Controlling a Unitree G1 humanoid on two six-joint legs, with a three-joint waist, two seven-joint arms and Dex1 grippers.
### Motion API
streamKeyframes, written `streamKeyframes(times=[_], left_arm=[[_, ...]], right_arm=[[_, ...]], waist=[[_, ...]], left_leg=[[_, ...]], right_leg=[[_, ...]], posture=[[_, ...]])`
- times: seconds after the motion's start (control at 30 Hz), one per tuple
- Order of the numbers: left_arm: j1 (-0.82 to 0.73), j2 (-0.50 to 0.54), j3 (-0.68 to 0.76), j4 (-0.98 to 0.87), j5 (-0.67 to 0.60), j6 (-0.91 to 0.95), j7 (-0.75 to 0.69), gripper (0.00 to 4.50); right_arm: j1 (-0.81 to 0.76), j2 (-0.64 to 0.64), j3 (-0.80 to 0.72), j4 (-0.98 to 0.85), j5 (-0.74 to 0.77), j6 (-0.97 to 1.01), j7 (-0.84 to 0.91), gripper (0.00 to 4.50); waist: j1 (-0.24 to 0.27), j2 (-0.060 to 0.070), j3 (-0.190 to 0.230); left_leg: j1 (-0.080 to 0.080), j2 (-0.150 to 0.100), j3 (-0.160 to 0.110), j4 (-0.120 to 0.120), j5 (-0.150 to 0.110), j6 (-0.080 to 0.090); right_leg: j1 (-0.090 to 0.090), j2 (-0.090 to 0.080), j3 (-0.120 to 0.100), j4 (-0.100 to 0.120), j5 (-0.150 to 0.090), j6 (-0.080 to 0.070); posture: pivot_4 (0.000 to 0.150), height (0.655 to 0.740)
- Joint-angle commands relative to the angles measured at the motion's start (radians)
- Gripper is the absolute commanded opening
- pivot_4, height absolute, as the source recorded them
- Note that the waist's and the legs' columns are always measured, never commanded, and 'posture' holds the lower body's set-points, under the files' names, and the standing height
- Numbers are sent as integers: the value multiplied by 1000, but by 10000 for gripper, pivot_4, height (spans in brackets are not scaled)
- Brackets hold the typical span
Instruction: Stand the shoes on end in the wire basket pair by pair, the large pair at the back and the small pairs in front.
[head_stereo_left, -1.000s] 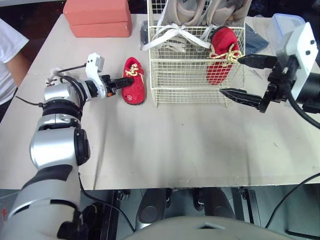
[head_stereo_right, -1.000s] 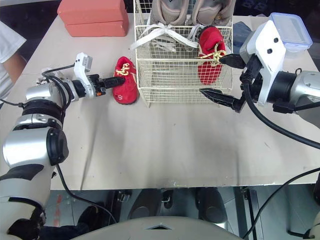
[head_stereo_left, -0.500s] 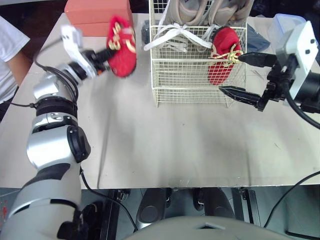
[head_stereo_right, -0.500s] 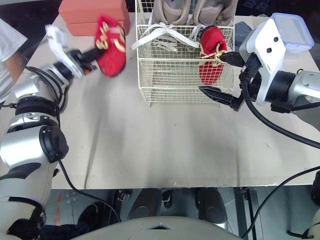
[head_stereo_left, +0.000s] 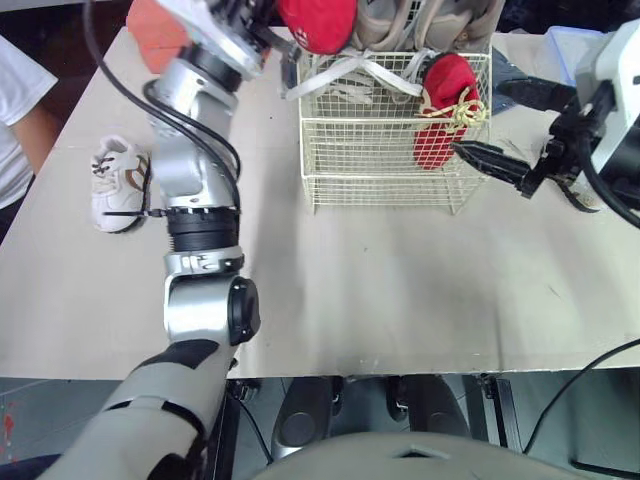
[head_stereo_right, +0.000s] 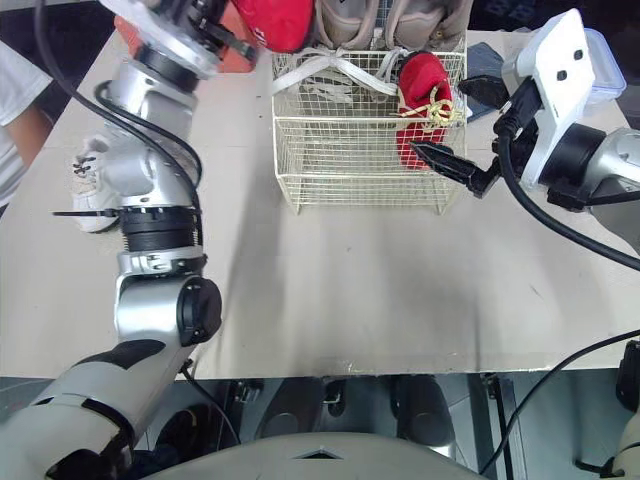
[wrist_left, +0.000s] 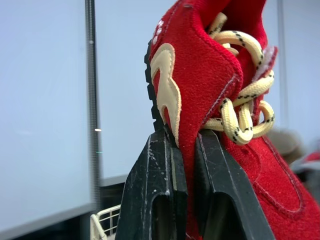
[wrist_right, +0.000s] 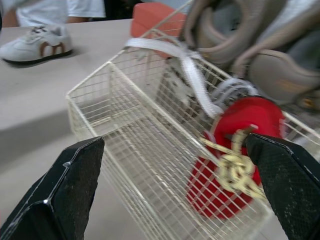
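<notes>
My left gripper (wrist_left: 186, 150) is shut on the heel edge of a small red shoe (head_stereo_left: 318, 20) with cream laces, held high over the back left corner of the wire basket (head_stereo_left: 380, 128). Inside the basket, a large grey pair (head_stereo_left: 420, 22) with white laces stands at the back. A second red shoe (head_stereo_left: 446, 108) stands on end at the front right. My right gripper (head_stereo_left: 508, 126) is open just right of the basket, beside that shoe, with nothing between its fingers.
A small white shoe with brown trim (head_stereo_left: 118, 182) lies on the table at the left. A coral box (head_stereo_left: 152, 32) sits at the back left, a clear lidded tub (head_stereo_right: 592, 48) at the back right. A person's white sleeve (head_stereo_left: 14, 98) shows at the left edge.
My left arm has lifted the red shoe off the table and swung it up and right, over the basket's back left corner. The right gripper has shifted slightly right and stays open.
</notes>
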Motion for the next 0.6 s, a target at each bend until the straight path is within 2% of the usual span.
streamKeyframes(times=[0.03, 0.1, 0.27, 0.4, 0.6], left_arm=[[8, -27, -37, 41, 102, -199, 86, 232], [20, -36, -71, 114, 155, -294, 99, 232], [4, -67, -98, 297, 187, -467, 119, 232], [31, -75, -141, 371, 245, -574, 135, 232], [71, -72, -196, 458, 370, -723, 242, 232]], right_arm=[[-8, 8, -64, -23, 13, -9, -32, 45000], [-2, 17, -82, -27, 23, -4, -54, 45000], [14, 28, -107, -42, 39, 8, -105, 45000], [18, 28, -124, -57, 57, 18, -131, 45000], [19, 29, -132, -67, 79, 23, -160, 45000]], waist=[[0, 0, 0], [4, 0, 0], [8, 0, 0], [7, 0, 0], [8, 0, -1]], left_leg=[[0, 0, 0, 0, 0, 0], [0, 0, 0, 0, 0, 0], [0, -1, 0, 0, 0, 0], [0, -1, 0, 0, 0, 0], [0, -2, -1, 0, 0, 0]], right_leg=[[0, 0, 0, 0, 0, 0], [0, 0, 0, 0, 0, 0], [1, 0, -2, -1, 0, 0], [1, 0, -2, -1, 0, 0], [1, 0, -3, -1, 0, 0]], posture=[[1500, 7400], [1500, 7400], [1500, 7400], [1500, 7400], [1500, 7400]])
